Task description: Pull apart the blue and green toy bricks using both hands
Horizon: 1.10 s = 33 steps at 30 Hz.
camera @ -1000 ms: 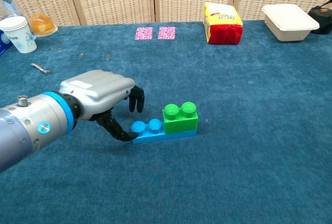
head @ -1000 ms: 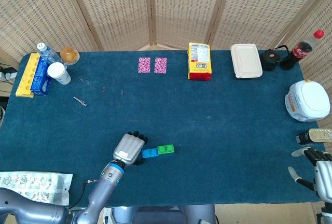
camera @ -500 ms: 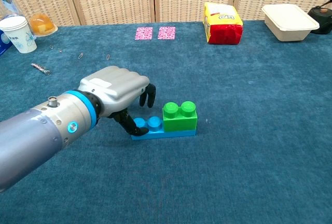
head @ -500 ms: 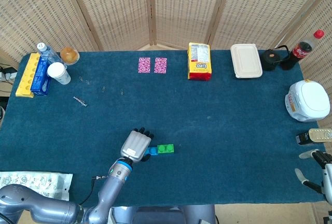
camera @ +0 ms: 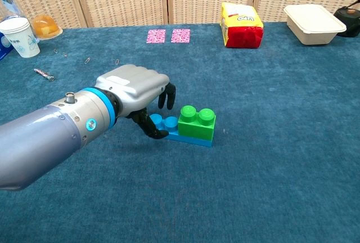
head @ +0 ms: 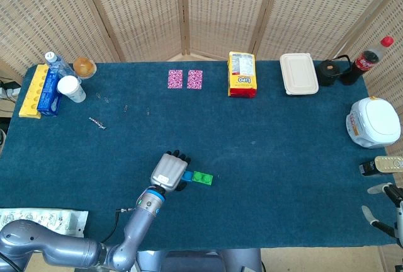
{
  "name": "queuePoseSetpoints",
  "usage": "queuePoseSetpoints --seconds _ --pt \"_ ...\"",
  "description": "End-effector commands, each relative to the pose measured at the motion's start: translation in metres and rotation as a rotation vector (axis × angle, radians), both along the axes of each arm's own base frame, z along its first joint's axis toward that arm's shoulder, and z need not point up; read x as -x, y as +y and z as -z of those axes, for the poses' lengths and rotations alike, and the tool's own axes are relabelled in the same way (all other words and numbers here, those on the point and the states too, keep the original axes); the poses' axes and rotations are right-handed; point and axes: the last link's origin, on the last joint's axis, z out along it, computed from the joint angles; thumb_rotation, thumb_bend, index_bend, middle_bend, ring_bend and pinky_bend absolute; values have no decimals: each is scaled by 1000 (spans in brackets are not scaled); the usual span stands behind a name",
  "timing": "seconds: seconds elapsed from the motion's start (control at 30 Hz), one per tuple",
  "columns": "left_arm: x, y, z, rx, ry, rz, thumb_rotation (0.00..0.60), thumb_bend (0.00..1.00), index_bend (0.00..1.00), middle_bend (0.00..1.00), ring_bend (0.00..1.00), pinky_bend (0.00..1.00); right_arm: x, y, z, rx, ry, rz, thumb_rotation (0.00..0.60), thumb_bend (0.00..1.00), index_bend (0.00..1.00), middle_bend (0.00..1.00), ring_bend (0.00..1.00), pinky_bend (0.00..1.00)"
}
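Observation:
The blue brick [camera: 164, 125] lies flat on the blue cloth with the green brick [camera: 197, 121] stacked on its right half. My left hand [camera: 133, 93] arches over the blue brick's free left end. Its thumb touches the near side, while the dark fingers [camera: 167, 95] hang just above and behind the studs without gripping. From the head view, the left hand [head: 167, 172] covers most of the blue brick [head: 187, 175], and the green brick [head: 202, 177] shows to its right. My right hand [head: 394, 208] is at the bottom right edge, far from the bricks, fingers apart and holding nothing.
Along the far edge stand a yellow snack bag [head: 242, 74], a white lidded box [head: 298, 73], a cola bottle [head: 371, 52] and two pink squares [head: 185, 79]. A paper cup [head: 70, 88] is far left, a white appliance [head: 373, 121] at right, a plastic packet [head: 41, 226] front left.
My left hand slid right over the blue brick's end and pushed the joined bricks a little right, turning them slightly. My right hand drew back toward the frame edge.

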Motion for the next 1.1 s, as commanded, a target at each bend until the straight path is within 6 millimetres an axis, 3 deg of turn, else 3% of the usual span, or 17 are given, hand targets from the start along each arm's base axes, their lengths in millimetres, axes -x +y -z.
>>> queuePoseSetpoints --seconds 0.03,0.53,0.87,1.1 --pt "2 -1 1 13 20 0 459 280 384 399 264 418 0 0 -1 1 -1 -3 600 305 444 439 440 358" --pt "-3 1 16 -2 59 47 468 347 409 399 264 411 3 7 -9 24 10 18 600 305 444 439 439 358" --pt "-4 -2 21 -5 82 67 523 398 536 406 274 406 6 10 -14 45 -2 27 600 305 445 439 440 358" --pt "-6 -3 17 -31 74 91 528 432 655 521 399 408 5 11 -13 42 -6 19 600 305 444 439 440 358"
